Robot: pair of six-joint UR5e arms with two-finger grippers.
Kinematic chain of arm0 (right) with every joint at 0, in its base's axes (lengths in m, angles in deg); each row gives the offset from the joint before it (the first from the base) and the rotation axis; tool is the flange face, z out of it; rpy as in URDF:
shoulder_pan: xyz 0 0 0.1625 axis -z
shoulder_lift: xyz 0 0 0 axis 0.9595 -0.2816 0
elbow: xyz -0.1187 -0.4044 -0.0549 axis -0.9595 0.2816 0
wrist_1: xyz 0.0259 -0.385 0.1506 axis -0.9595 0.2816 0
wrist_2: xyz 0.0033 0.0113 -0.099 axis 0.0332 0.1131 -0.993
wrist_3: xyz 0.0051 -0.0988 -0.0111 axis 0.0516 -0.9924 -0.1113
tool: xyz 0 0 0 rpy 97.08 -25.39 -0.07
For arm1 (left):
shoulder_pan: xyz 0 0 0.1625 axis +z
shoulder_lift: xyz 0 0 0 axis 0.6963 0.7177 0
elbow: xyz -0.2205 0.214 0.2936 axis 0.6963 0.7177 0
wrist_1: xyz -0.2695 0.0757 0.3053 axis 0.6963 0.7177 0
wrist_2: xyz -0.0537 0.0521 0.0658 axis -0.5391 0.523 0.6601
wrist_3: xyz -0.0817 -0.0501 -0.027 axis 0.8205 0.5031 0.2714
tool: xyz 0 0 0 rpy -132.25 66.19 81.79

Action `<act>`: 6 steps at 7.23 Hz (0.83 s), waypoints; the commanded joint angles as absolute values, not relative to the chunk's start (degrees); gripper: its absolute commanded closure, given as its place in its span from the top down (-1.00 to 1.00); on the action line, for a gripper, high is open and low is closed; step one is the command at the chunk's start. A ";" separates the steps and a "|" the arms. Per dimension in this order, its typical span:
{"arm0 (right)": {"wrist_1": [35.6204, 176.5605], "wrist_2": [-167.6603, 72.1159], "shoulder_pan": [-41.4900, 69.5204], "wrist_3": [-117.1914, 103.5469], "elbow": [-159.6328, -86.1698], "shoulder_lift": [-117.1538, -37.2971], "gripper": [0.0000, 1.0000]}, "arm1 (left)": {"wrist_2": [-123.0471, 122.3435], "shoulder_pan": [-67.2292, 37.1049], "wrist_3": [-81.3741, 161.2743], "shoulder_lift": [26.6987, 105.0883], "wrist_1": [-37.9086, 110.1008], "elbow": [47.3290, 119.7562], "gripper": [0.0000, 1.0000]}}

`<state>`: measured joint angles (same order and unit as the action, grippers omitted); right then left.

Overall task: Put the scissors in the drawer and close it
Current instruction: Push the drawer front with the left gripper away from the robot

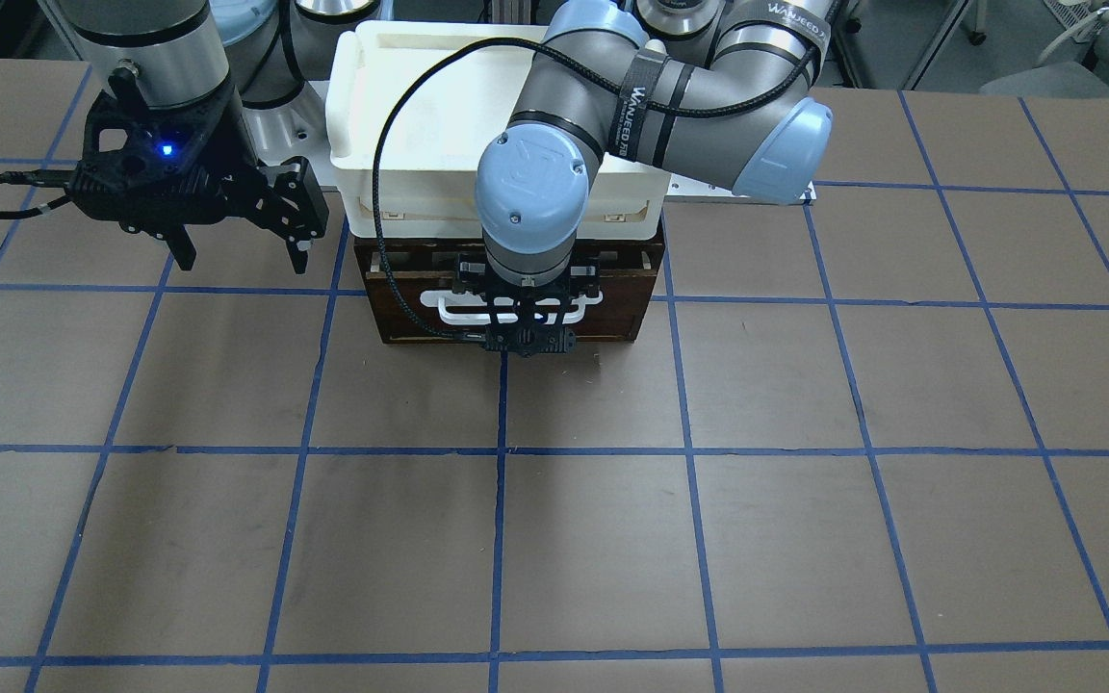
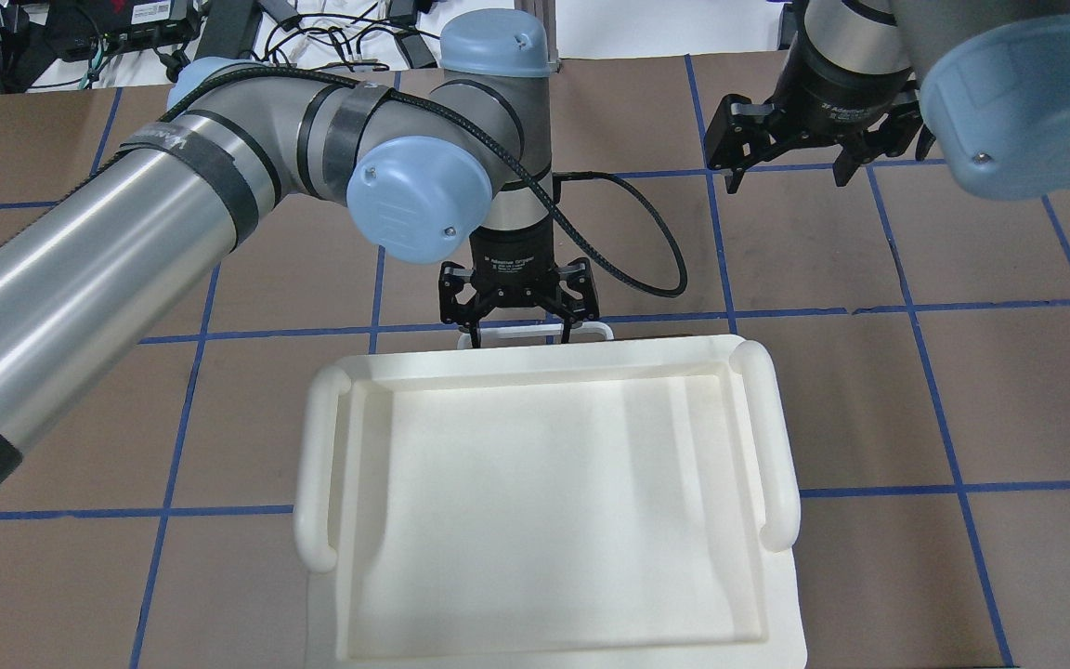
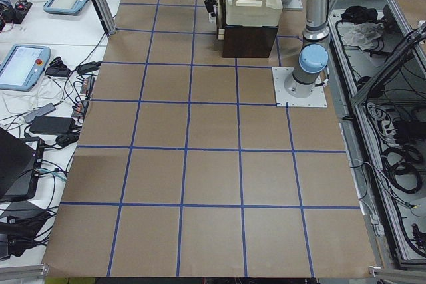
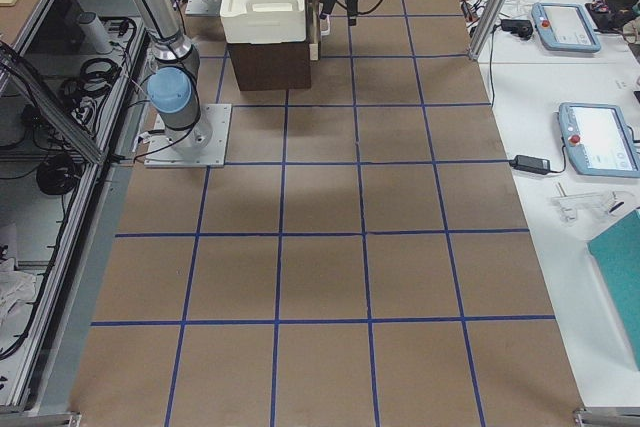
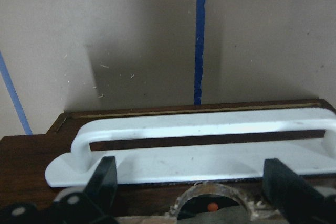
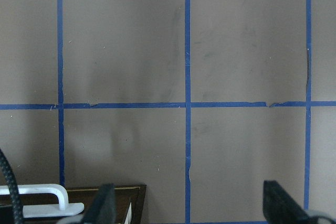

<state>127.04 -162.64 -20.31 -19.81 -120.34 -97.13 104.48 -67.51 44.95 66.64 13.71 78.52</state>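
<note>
The drawer (image 1: 420,313) has a dark brown front and a white bar handle (image 1: 453,308). It sits in a dark wooden cabinet under a cream-white bin and sticks out a little, with thin plywood edges showing behind the front. My left gripper (image 1: 528,322) points down right at the handle (image 5: 210,129), fingers spread wide and holding nothing. It also shows in the overhead view (image 2: 521,327). The scissors are out of view; only a small orange spot (image 5: 211,206) shows through a round hole. My right gripper (image 1: 237,252) hovers open and empty beside the cabinet.
The cream-white plastic bin (image 2: 331,446) sits on top of the cabinet and covers most of it from above. Brown table mats with blue tape lines (image 1: 497,539) stretch in front of the drawer. The left arm's black cable (image 1: 376,164) loops beside the bin.
</note>
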 commanded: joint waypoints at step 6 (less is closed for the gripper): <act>126.99 -162.64 -20.31 -19.81 -120.35 -97.07 1.00 | 104.41 -66.70 45.69 63.27 12.64 76.19 1.00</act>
